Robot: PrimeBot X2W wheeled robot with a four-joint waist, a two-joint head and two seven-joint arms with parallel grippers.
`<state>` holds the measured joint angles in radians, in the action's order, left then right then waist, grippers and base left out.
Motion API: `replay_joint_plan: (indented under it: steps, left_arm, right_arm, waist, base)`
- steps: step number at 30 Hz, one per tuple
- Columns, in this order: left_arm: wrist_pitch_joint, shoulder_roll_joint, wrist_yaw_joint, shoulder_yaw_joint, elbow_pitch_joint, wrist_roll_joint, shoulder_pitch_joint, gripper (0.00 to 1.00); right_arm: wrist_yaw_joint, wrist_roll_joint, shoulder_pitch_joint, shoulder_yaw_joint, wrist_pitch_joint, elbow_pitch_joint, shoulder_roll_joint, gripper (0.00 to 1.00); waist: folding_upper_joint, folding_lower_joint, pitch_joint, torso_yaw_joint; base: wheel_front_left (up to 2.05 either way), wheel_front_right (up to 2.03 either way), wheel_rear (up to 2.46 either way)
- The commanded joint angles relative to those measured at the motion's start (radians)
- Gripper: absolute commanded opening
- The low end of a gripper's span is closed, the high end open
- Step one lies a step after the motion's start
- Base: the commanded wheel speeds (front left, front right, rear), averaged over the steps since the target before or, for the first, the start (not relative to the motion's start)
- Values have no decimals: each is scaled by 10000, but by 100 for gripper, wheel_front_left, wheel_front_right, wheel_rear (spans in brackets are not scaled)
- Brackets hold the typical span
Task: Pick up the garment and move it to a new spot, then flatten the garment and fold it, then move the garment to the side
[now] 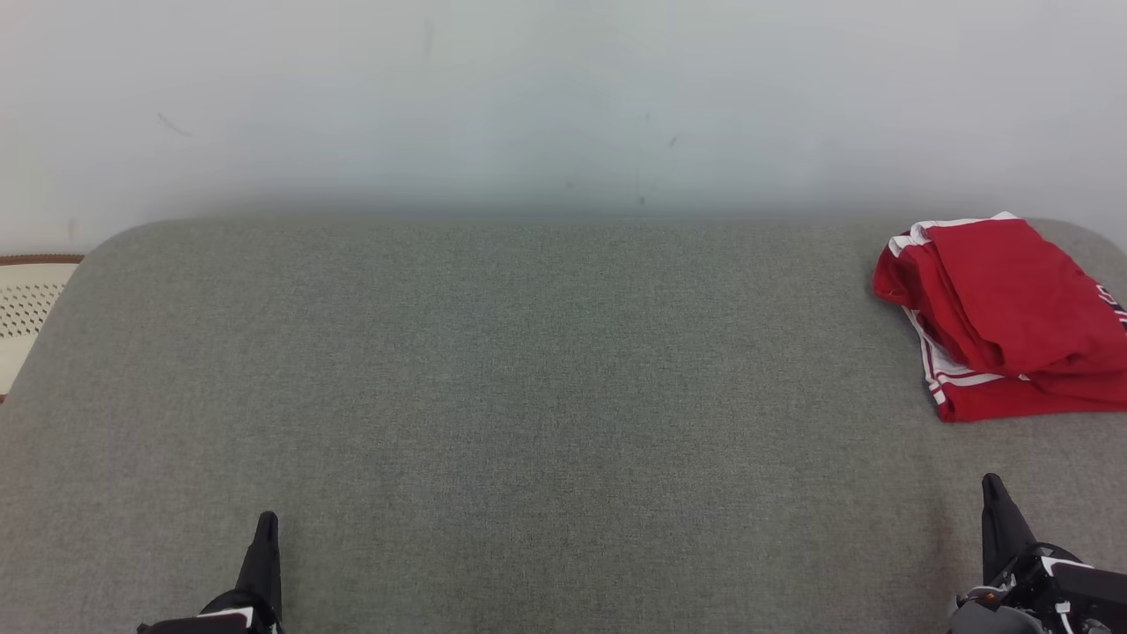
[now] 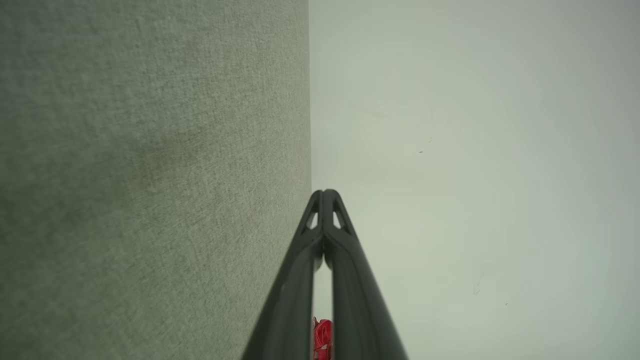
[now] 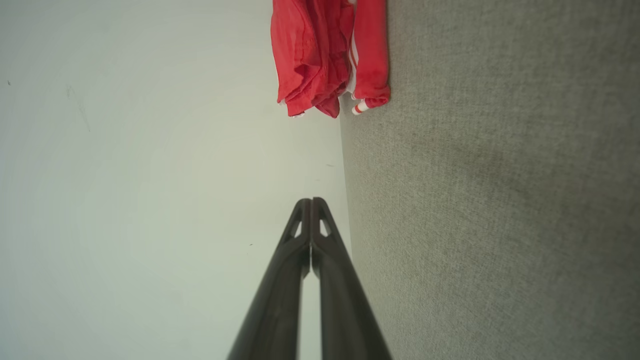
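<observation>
A red garment with white stripes lies folded in a loose stack at the far right of the grey fabric surface. The right wrist view shows the garment at its top, ahead of the fingertips. My right gripper is shut and empty, low at the right, a short way in front of the garment. Shut and empty too, my left gripper sits at the lower left, far from it. A sliver of the red garment peeks between the left fingers.
A pale wall rises behind the grey surface. A cream perforated object with a brown rim sits past the surface's left edge.
</observation>
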<state>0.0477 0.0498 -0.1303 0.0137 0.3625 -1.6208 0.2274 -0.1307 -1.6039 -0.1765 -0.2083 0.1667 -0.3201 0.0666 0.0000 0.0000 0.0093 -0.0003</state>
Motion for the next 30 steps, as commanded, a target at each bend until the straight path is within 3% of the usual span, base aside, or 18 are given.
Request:
replay_joint_plan:
  steps: [1,30]
  left_arm:
    - [22,9,-31,10,45,-41,62,0]
    - [22,9,-31,8,43,-43,61,0]
  right_arm:
    - [0,15,-87,-23,17,-32,-26,0]
    - [-2,110,-104,-105,83,-35,-75,0]
  waist:
    - [0,0,-1,0]
    - [0,0,-1,0]
  base:
    - [0,0,0]
    - [0,0,0]
